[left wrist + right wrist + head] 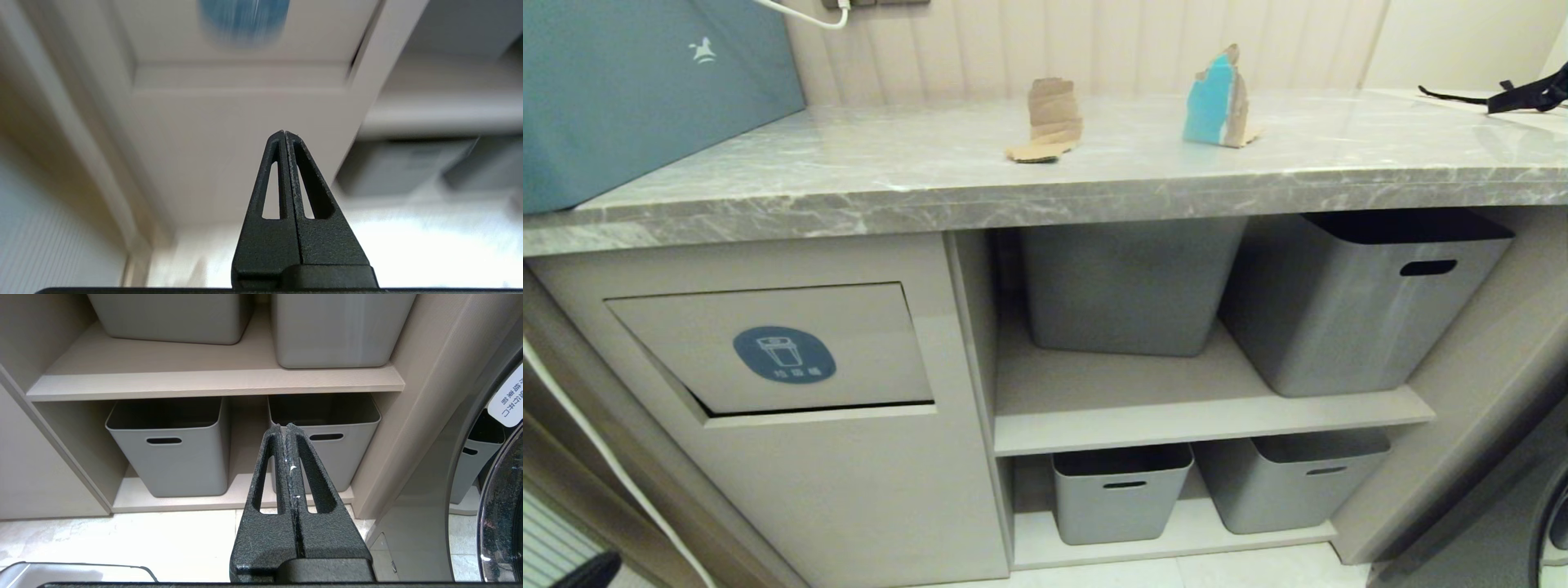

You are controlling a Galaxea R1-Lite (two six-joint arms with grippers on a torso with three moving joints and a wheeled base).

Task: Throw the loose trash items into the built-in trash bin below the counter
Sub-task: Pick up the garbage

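Looking down from the head view, the grey marble tabletop [849, 171] carries two pieces of loose trash: a plain brown cardboard scrap [1049, 120] standing near the middle, and a scrap with a turquoise-blue face [1217, 100] standing to its right, the two well apart. No third scrap shows. A large teal-blue box [645, 90] sits at the tabletop's left end. Below, the built-in trash bin [776, 347] has its flap tilted slightly, a dark gap along the lower edge, with the blue oval sticker [784, 354] on it. To its right, open shelves hold four grey storage bins [1347, 310] — two on the upper shelf, two on the lower; nothing can be seen in the two lower ones, while the upper pair's contents cannot be told. Only the tip of the left gripper appears here, at the bottom-left corner.

From the left wrist view, the left gripper [284, 134] has its fingers pressed fully together with nothing between them, pointing at the beige cabinet front below the flap; the picture is blurred.

From the right wrist view, the right gripper [286, 426] is likewise closed and empty, low before the lower shelf [184, 500] — both bins there look empty.
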